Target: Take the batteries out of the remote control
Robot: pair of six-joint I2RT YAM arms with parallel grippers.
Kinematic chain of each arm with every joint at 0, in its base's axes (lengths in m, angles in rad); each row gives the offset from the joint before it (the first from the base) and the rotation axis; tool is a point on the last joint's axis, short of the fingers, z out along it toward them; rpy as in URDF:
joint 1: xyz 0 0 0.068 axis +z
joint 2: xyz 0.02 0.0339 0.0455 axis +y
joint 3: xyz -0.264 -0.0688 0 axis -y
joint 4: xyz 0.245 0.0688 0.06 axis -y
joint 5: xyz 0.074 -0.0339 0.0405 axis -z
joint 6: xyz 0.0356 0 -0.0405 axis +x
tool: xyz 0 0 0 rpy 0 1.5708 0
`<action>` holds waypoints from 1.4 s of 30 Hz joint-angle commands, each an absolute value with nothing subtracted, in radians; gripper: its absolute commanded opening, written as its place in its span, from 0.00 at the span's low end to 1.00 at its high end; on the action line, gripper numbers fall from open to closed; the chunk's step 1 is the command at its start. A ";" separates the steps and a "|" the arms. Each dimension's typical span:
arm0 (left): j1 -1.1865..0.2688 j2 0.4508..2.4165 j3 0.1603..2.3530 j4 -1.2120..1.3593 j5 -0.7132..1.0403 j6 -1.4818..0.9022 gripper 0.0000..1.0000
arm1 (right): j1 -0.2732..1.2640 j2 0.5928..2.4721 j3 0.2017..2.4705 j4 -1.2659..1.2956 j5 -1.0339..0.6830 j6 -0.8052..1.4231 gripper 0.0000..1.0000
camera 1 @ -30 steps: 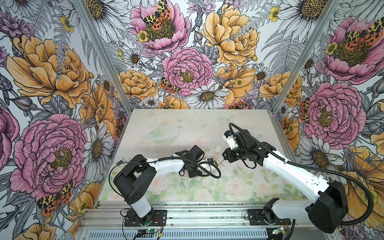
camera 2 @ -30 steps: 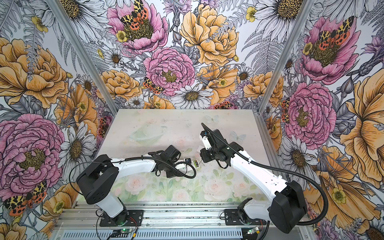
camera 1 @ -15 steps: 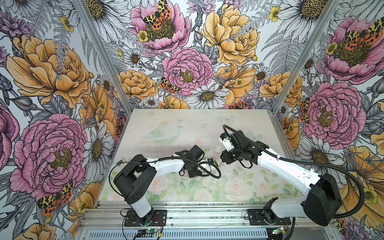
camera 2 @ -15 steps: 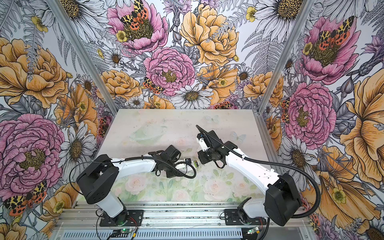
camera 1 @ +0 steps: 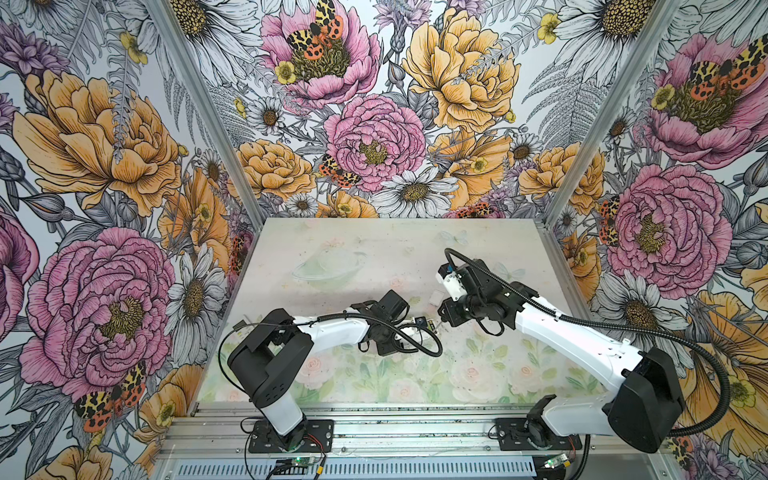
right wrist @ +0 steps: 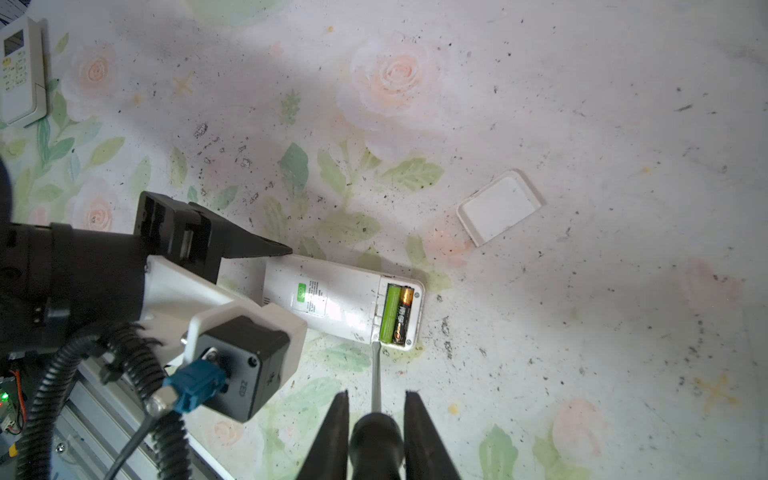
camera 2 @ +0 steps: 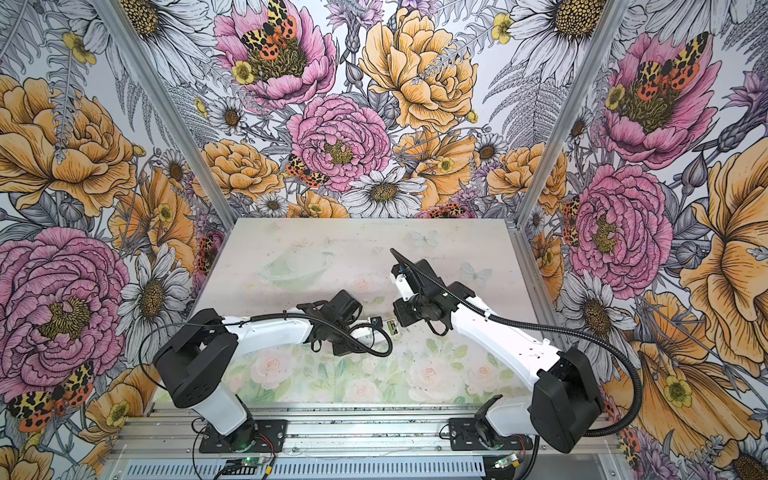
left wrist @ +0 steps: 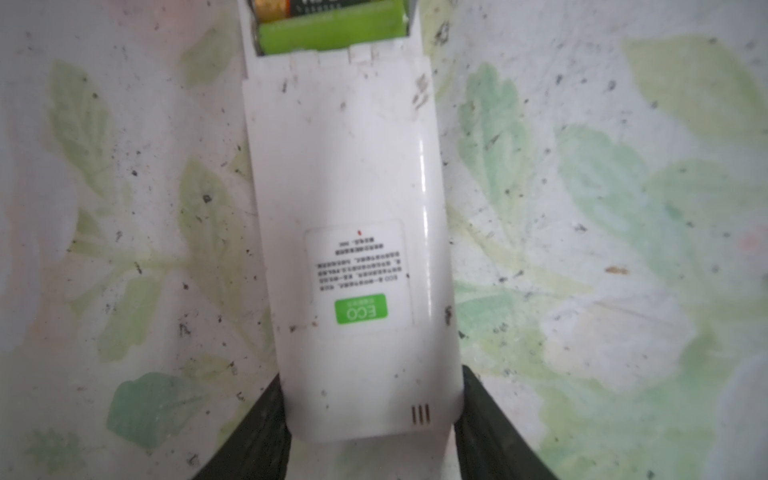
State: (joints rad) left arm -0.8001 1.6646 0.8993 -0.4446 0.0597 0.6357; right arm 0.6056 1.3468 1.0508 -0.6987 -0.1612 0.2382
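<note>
The white remote control (left wrist: 345, 187) lies face down on the mat, and my left gripper (left wrist: 370, 378) is shut on its end. Its battery compartment is open. Inside lie two batteries side by side, a lime green one (right wrist: 390, 311) and a black gold-ended one (right wrist: 403, 313). My right gripper (right wrist: 376, 392) is shut on a screwdriver's black handle (right wrist: 376, 440). The metal shaft (right wrist: 376, 370) points at the compartment, with its tip at the end of the green battery. In both top views the two grippers meet mid-table at the remote (camera 1: 430, 323) (camera 2: 392, 326).
The white battery cover (right wrist: 500, 205) lies loose on the mat beyond the remote, also seen in a top view (camera 1: 436, 297). A second white remote with a display (right wrist: 20, 70) lies off to the side. The left wrist camera housing (right wrist: 245, 357) sits close to the screwdriver.
My right arm has moved left and a little nearer, bringing the screwdriver tip up to the remote's open compartment. The left arm and the remote have stayed still.
</note>
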 commanded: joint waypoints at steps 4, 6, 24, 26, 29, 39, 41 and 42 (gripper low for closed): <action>-0.809 1.701 0.910 -0.481 0.074 0.644 0.00 | 0.608 1.337 1.086 -0.690 -0.138 0.230 0.00; -0.808 1.702 0.910 -0.480 0.074 0.644 0.00 | 0.609 1.342 1.081 -0.690 -0.139 0.226 0.00; -0.808 1.707 0.916 -0.484 0.072 0.641 0.00 | 0.608 1.351 1.068 -0.715 -0.135 0.210 0.00; -0.808 1.708 0.917 -0.484 0.073 0.641 0.00 | 0.607 1.354 1.067 -0.719 -0.133 0.207 0.00; -0.808 1.709 0.916 -0.484 0.072 0.641 0.00 | 0.607 1.353 1.063 -0.721 -0.130 0.205 0.00; -0.807 1.710 0.920 -0.488 0.073 0.641 0.00 | 0.614 1.365 1.066 -0.701 -0.117 0.207 0.00; -0.808 1.710 0.920 -0.486 0.073 0.642 0.00 | 0.619 1.369 1.063 -0.690 -0.121 0.211 0.00; -0.807 1.712 0.920 -0.487 0.073 0.641 0.00 | 0.622 1.369 1.059 -0.680 -0.122 0.213 0.00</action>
